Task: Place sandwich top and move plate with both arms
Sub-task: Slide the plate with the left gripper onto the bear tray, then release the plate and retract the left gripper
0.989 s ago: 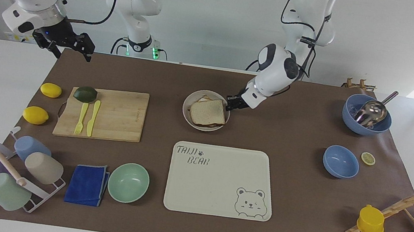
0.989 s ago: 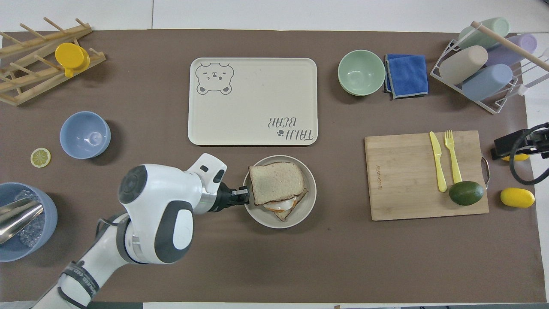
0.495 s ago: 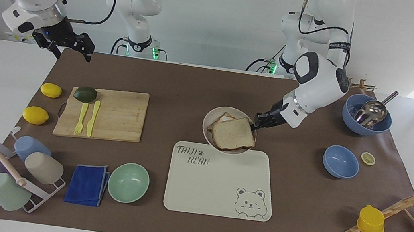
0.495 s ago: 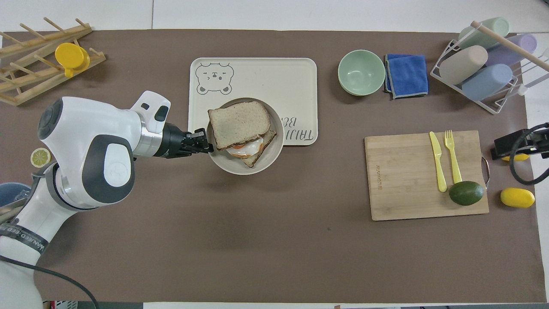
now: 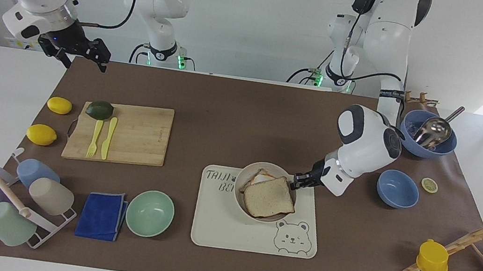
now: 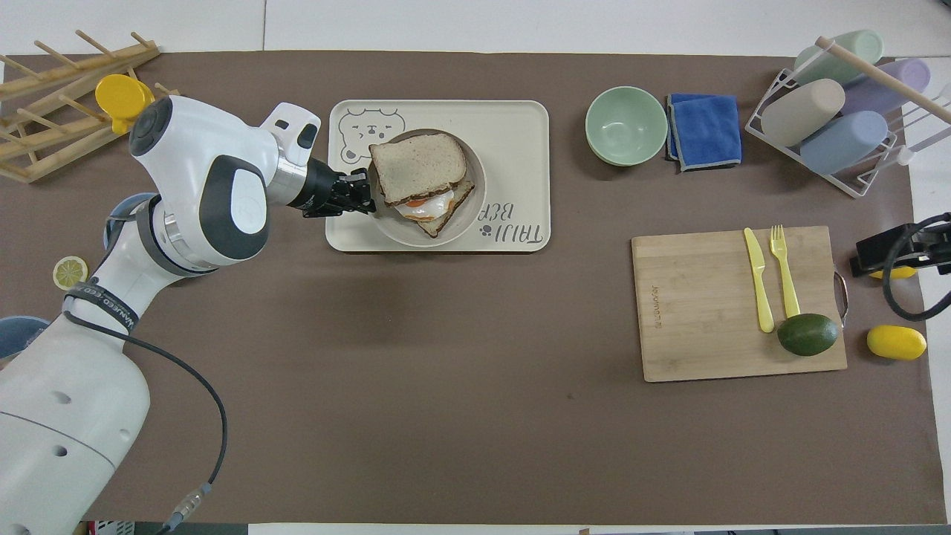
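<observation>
While left end effector (image 5: 297, 182) pinches round rimmed plate (image 5: 242, 197) | porous squarish sandwich top (image 5: 269, 196) | right end effector (image 5: 74, 52) agape

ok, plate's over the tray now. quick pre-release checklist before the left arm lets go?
1. Left gripper shut on the rim of the round beige-grey plate: ok.
2. Plate over the cream rectangular bear-print tray, inside its edges: ok.
3. Plate seated flat on the tray: cannot tell.
4. Plain light brown top slice of bread on the egg-topped slice, askew with a corner over the rim: ok.
5. Right gripper open, waiting over the table's edge at the right arm's end, apart from the plate: ok.
6. Mint green bowl apart from the tray: ok.
</observation>
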Robot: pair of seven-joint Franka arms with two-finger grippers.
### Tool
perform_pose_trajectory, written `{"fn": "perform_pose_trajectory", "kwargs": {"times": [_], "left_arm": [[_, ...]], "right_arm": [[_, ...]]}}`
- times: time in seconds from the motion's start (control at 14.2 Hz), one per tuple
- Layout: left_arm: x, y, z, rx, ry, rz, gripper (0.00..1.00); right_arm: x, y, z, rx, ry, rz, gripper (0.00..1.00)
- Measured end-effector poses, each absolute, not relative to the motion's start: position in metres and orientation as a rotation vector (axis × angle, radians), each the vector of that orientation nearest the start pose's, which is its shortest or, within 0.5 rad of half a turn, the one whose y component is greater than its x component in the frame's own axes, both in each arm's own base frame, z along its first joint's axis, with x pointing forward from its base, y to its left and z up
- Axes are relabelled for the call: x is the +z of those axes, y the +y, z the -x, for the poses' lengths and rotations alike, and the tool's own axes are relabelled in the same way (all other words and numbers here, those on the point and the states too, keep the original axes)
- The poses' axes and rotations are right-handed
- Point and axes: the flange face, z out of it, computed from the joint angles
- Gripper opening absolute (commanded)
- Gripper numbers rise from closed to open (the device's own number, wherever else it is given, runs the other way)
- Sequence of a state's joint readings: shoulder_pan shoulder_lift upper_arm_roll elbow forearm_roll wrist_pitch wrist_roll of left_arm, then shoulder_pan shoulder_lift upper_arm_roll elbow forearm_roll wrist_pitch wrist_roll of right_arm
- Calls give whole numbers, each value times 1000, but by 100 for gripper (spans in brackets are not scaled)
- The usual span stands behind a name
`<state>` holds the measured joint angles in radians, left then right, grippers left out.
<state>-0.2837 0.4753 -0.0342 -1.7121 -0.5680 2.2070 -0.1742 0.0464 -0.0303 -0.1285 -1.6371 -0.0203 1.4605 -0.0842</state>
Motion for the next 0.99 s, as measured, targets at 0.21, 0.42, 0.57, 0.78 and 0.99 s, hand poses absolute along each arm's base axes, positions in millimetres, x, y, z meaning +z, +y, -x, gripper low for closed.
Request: {"fn": "perform_pose_trajectory", "kwargs": {"times": [0.21, 0.42, 0.57, 0.78, 0.99], "left_arm": [[314, -226, -636, 161, -367, 3580, 0], [310, -231, -634, 116, -366, 3577, 0], [306, -233, -633, 112, -365, 3574, 90], [307, -228, -635, 113, -377, 3573, 100], [322, -199, -646, 141, -419, 3564, 100]], "right_arm": [[601, -47, -529, 232, -3, 3137, 100], [601, -47, -529, 232, -3, 3137, 100], [601, -47, -529, 232, -3, 3137, 100], [601, -47, -529, 232, -3, 3137, 100], [601, -47, -529, 232, -3, 3137, 100]]}}
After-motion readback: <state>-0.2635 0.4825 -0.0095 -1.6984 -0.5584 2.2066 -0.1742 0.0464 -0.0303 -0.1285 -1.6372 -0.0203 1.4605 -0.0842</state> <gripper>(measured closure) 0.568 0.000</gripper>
